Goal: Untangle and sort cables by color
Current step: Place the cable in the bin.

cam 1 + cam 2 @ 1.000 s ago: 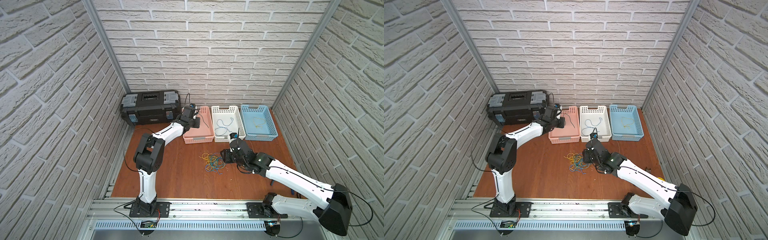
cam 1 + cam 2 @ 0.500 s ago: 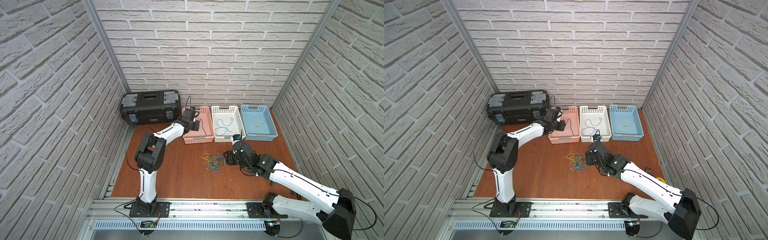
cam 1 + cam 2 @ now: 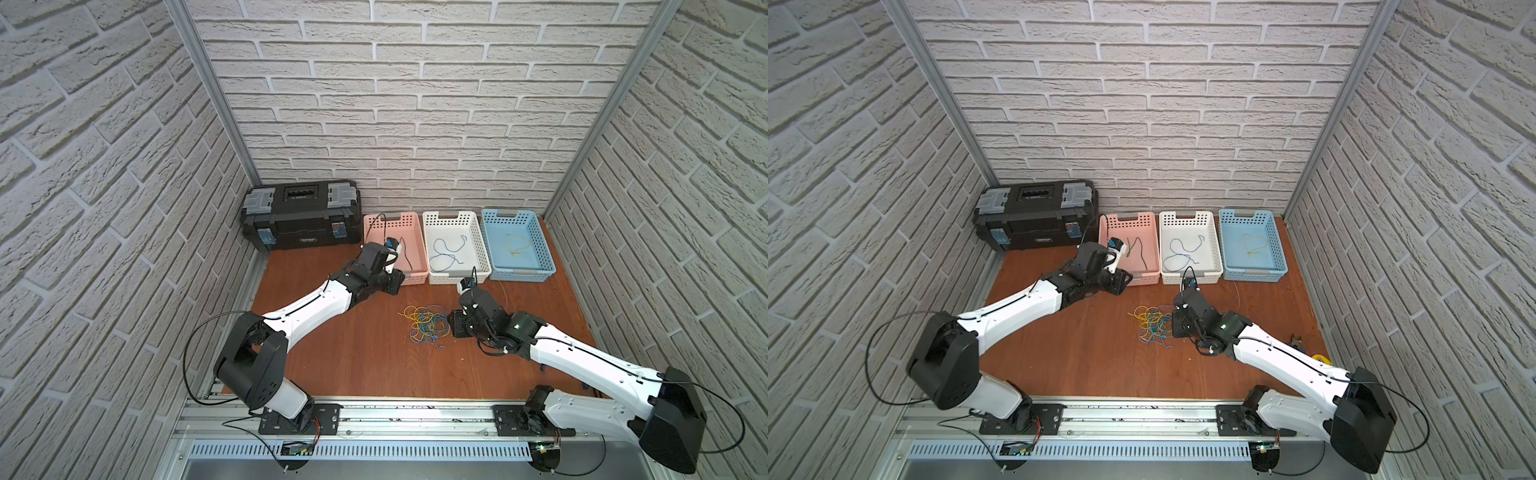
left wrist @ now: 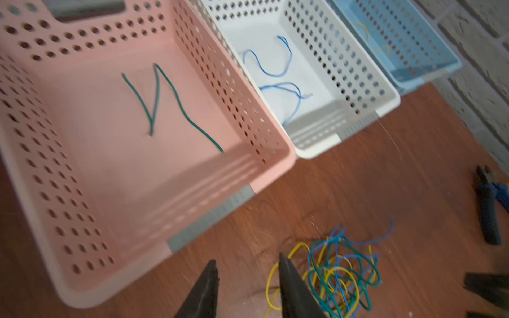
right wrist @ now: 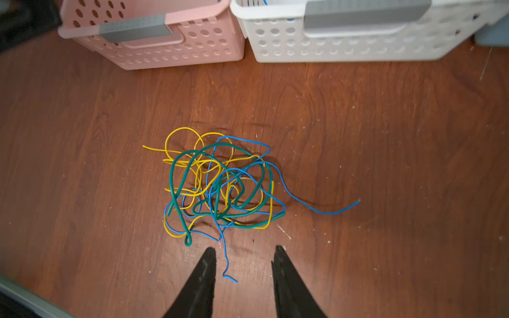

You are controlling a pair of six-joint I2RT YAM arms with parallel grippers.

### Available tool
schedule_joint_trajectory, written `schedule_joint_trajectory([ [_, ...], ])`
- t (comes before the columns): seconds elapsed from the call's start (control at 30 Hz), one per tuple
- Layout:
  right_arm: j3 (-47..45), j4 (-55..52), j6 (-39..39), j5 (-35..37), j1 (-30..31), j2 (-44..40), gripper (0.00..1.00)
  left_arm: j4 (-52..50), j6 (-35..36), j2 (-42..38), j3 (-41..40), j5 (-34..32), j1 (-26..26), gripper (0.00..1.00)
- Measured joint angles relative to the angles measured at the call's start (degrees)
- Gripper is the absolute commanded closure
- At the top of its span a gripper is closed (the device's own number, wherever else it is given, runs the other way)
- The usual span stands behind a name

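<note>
Our right gripper (image 5: 244, 249), jaws parted and empty, sits nearest the tangle of thin yellow, blue and teal wires (image 5: 220, 187) on the wooden table (image 5: 385, 137), a blue tail (image 5: 227, 264) lying below its jaws; left gripper (image 4: 247, 258), likewise spread, hangs farther off.

You're looking into a booth of white brick walls (image 3: 415, 104) on three sides, with metal posts (image 3: 216, 95) in the two back corners. The floor (image 3: 357, 357) is reddish-brown wood, evenly lit. A black toolbox (image 3: 301, 216) sits against the back wall, left of centre. An aluminium rail (image 3: 415, 415) runs along the frame's bottom.
</note>
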Motion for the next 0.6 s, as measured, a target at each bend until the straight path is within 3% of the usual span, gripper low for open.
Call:
schedule_joint_trajectory([
  [0.23,-1.95,5.81,3.13,-2.27,0.00,4.35,0.68,6.49,-7.02,-0.66,-8.87,1.84,-7.61,0.70],
  [0.33,-2.49,8.94,4.13,-4.42,0.15,5.62,0.67,8.90,-9.14,-0.74,-11.28,0.87,-7.98,0.75],
  [0.6,1.03,10.51,1.66,-6.27,4.33,11.30,0.68,10.67,-9.79,-0.74,-12.87,-0.22,-7.45,0.77],
])
